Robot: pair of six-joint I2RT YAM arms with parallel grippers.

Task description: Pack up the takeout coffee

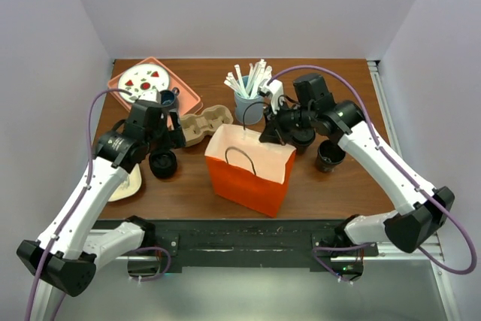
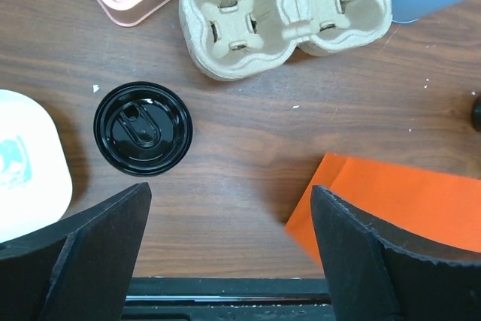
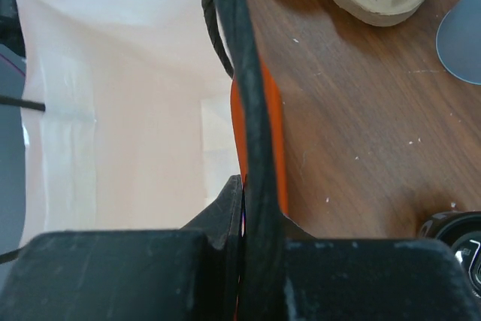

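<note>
— Black-lidded cup [image 2: 143, 128], location?
— Upright on the tabletop [image 2: 248, 133], lid up, on the near side of the cardboard carrier [image 2: 285, 13] and left of the orange bag [image 1: 250, 174], touching neither
— Bearing from the left pincer [image 2: 229, 193]?
— Ahead of it and off-centre, toward its left finger; fingers stand wide apart above the wood, holding nothing. Likely needs a shift left before dropping over the lid
— Right pincer [image 3: 245, 208]?
— Clamped on the bag's paper rim, at the mouth, far side of the bag from the cup
— Nearer arm?
— Left, clearly; cup's long axis is vertical, so a side-on grip looks apt
</note>
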